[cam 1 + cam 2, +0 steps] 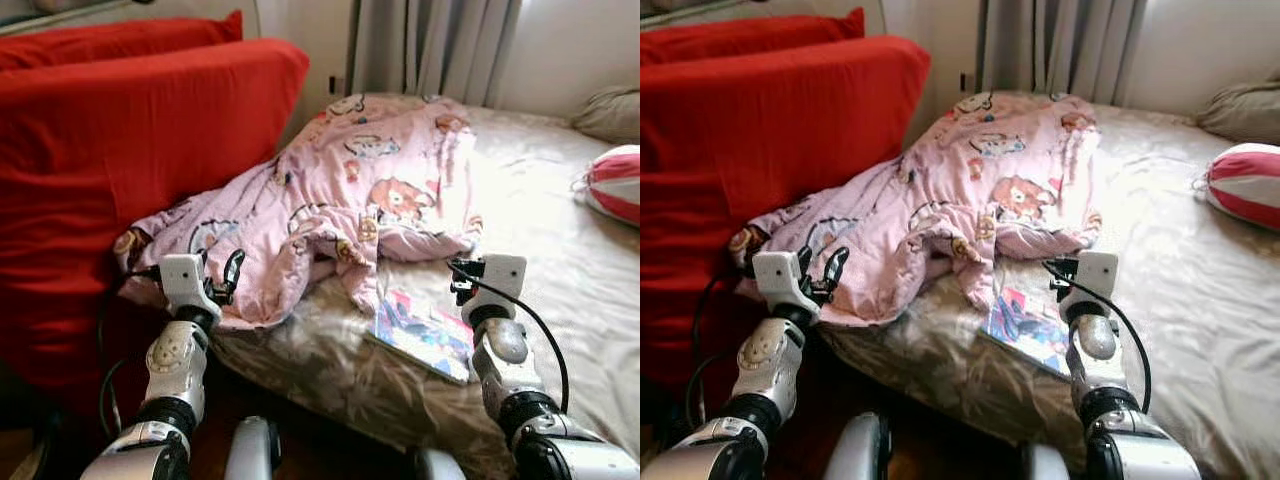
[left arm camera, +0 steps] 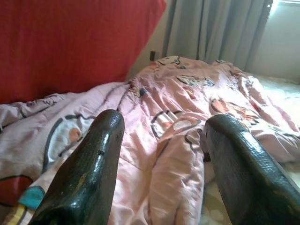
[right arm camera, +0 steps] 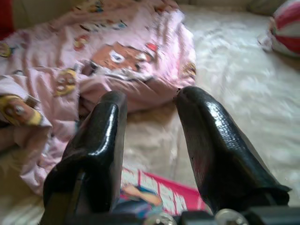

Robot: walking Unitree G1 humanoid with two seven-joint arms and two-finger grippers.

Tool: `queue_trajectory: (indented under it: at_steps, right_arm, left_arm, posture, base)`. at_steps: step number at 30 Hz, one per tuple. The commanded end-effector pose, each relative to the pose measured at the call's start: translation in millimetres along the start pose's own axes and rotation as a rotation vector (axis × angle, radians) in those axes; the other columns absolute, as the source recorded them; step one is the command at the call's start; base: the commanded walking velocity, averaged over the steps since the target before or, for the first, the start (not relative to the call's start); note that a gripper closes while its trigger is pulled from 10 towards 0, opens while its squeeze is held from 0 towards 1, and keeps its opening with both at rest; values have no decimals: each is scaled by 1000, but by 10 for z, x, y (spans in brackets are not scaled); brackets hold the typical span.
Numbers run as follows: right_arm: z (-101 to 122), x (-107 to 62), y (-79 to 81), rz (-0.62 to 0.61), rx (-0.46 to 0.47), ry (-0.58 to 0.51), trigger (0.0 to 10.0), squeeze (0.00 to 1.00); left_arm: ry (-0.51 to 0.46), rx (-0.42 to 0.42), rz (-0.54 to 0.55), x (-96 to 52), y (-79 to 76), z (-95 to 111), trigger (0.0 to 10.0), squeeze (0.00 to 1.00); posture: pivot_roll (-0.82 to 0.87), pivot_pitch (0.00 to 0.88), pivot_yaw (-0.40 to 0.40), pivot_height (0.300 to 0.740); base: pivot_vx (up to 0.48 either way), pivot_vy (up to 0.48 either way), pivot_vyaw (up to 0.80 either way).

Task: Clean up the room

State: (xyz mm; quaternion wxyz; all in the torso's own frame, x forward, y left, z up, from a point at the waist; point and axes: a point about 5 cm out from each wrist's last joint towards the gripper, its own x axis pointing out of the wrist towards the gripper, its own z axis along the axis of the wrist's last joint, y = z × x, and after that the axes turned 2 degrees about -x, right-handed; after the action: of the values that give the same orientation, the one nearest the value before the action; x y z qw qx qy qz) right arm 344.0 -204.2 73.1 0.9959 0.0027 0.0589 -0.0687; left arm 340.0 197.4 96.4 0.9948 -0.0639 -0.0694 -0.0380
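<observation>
Grey curtains [image 1: 430, 45] hung behind a bed [image 1: 560, 260] beside a red sofa [image 1: 120, 150]; a pink cartoon-print blanket [image 1: 340, 200] lay crumpled across the bed's near corner, beside a colourful book [image 1: 425, 335]; the left tool [image 2: 159, 154] hovered open at the blanket's edge; the right tool [image 3: 150, 140], fingers parted, hung above the book; a striped cushion [image 1: 618, 185] rested well apart.

2 silver arms [image 1: 175, 365], black cables, glossy black fingers [image 2: 89, 173].
</observation>
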Motion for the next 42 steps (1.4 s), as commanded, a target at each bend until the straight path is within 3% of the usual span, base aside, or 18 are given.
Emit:
queue_trajectory:
  at_steps: [1,9,11,13,16,33,42]
  right_arm:
    - [-82,-26,-63,-32,21,47,10000,0]
    - [-362,-136,-284,-146,65,236,10000,0]
    - [-362,-136,-284,-146,65,236,10000,0]
    - [-444,-164,-319,-159,73,322,10000,0]
    - [-467,-168,-313,-148,48,361,10000,0]
    - [-428,-111,-36,13,1,367,10000,0]
    - [-435,-120,27,60,-16,351,10000,0]
  left_arm:
    - [-4,5,-7,33,1,36,10000,0]
    - [7,5,-14,35,-11,23,10000,0]
    - [7,5,-14,35,-11,23,10000,0]
    - [11,5,-19,36,-22,19,10000,0]
    - [11,6,-21,36,-25,19,10000,0]
    - [6,5,-30,44,-55,28,10000,0]
    - [21,-6,-29,37,-66,1,10000,0]
  posture:
    - [36,0,12,568]
    - [35,0,15,568]
    - [35,0,15,568]
    - [41,0,18,568]
    - [57,0,19,568]
    - [74,0,18,568]
    - [72,0,18,568]
  base:
    - [0,0,0]
    - [0,0,0]
    - [0,0,0]
    - [0,0,0]
    - [0,0,0]
    - [0,0,0]
    - [0,0,0]
